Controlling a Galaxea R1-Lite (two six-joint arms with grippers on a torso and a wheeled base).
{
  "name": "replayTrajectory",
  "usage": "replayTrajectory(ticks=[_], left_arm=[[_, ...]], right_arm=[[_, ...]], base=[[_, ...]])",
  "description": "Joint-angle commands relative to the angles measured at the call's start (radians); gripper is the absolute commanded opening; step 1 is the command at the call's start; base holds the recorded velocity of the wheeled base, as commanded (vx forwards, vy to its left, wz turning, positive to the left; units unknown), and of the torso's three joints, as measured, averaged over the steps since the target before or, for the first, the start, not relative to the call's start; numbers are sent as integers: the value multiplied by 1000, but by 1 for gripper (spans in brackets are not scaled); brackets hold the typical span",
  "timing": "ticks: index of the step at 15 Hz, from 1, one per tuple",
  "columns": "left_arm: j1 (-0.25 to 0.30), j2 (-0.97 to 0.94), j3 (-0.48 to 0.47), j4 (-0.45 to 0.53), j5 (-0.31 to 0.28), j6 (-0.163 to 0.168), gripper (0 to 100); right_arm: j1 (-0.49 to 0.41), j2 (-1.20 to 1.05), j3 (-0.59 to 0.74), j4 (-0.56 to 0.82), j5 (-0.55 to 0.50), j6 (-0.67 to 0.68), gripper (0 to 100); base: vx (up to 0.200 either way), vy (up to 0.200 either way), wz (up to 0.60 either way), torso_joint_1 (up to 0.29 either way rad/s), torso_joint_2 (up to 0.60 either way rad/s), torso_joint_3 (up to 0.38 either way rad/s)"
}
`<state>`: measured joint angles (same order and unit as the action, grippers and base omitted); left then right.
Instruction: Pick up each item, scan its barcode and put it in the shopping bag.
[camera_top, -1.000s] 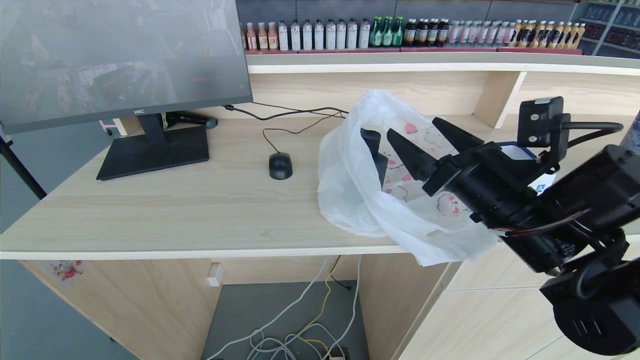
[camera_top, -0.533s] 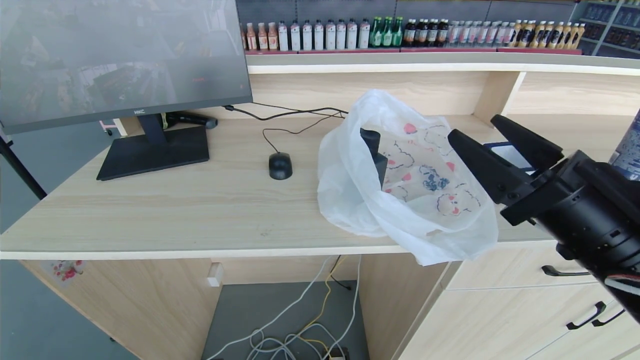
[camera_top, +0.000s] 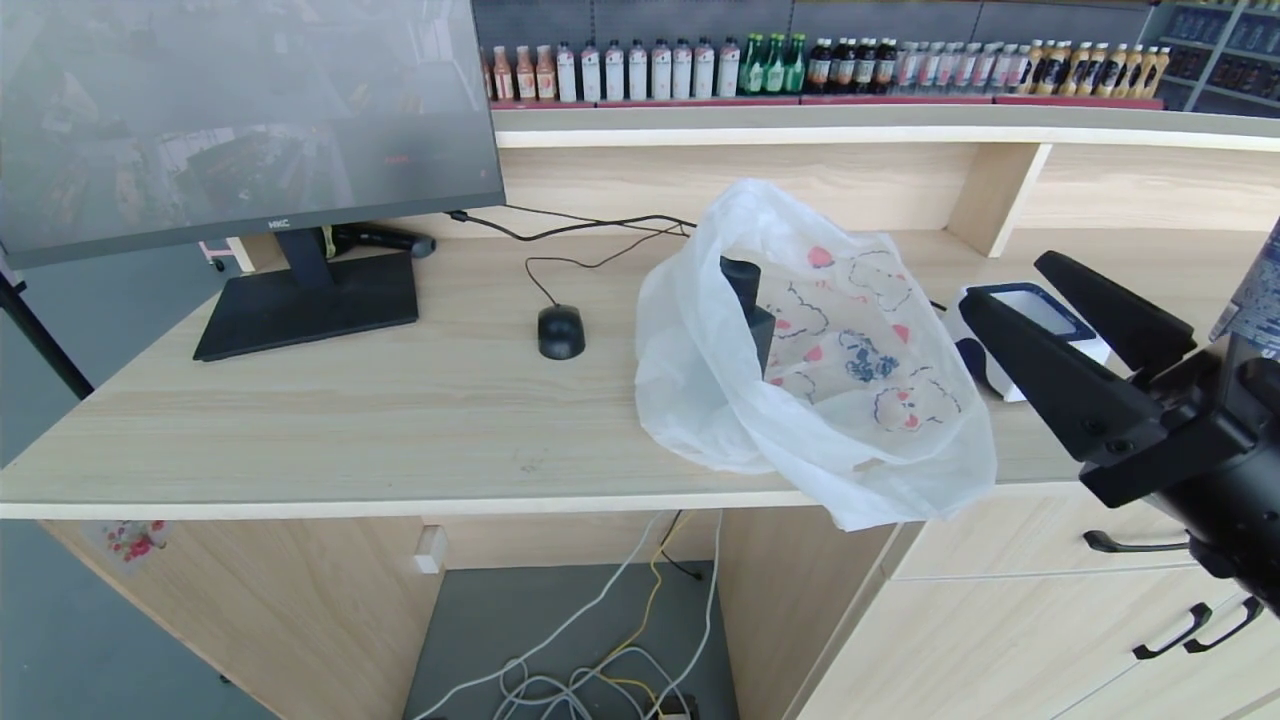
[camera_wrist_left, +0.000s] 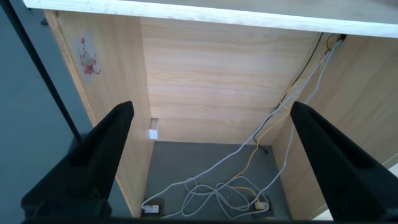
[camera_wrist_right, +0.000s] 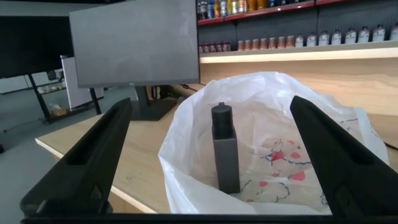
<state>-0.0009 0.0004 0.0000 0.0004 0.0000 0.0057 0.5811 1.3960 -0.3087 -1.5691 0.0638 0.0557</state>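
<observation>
I see the right gripper (camera_top: 1003, 281) at the right end of the wooden counter (camera_top: 400, 410), just beside the shopping bag (camera_top: 850, 440). Its 2 black fingers are spread wide with nothing between them, and they point toward the bag. In the head view the barcode scanner (camera_top: 1040, 312), a white unit with a dark-framed window, shows between those fingers. It stands on the counter close to the bag's right side.

The bag is thin white plastic with a cartoon print. It lies slumped on the counter with its mouth gaping, and its lower edge droops over the front edge. Inside it I see 1 dark bottle (camera_wrist_right: 226, 152) with a square body and a round cap, and it looks upright against the bag's left wall.

My left gripper (camera_wrist_left: 211, 107) hangs below counter height, facing the open space under the desk. Its 2 fingers are also wide apart and hold nothing. Loose cables (camera_wrist_left: 217, 190) lie on the floor beyond it.

Further left on the counter are a black mouse (camera_top: 561, 331) and a monitor (camera_top: 240, 110) on a flat stand, both well apart from the bag. A row of drink bottles (camera_top: 800, 65) lines the shelf behind the counter.
</observation>
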Motion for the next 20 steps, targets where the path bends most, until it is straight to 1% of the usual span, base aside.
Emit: replayTrajectory(ticks=[1,4,7,8,9,13,14,15,20], left_arm=[[-1,0,0,1,0,2,100],[-1,0,0,1,0,-1,100],[-1,0,0,1,0,3,100],[-1,0,0,1,0,0,100],[-1,0,0,1,0,-1,100],[-1,0,0,1,0,5,100],[-1,0,0,0,0,-1,100],[-1,0,0,0,0,-13,100],[1,0,0,0,0,-16,100]], right_arm=[[0,-3,25,-2,1,1,100],[6,26,11,-2,4,-1,100],[13,54,-13,-2,5,-1,100],[14,58,-13,-2,5,-1,100],[14,61,-15,-2,7,-1,100],[14,63,-15,-2,21,-2,100],[14,61,-12,-2,24,-2,100],[14,61,-12,-2,24,-2,100],[14,55,-10,-2,24,-2,100]], base=[[0,0,0,0,0,0],[0,0,0,0,0,0],[0,0,0,0,0,0],[-200,0,0,2,-2,2],[0,0,0,0,0,0],[0,0,0,0,0,0],[0,0,0,0,0,0],[0,-200,0,7,7,2],[0,-200,0,5,2,2]])
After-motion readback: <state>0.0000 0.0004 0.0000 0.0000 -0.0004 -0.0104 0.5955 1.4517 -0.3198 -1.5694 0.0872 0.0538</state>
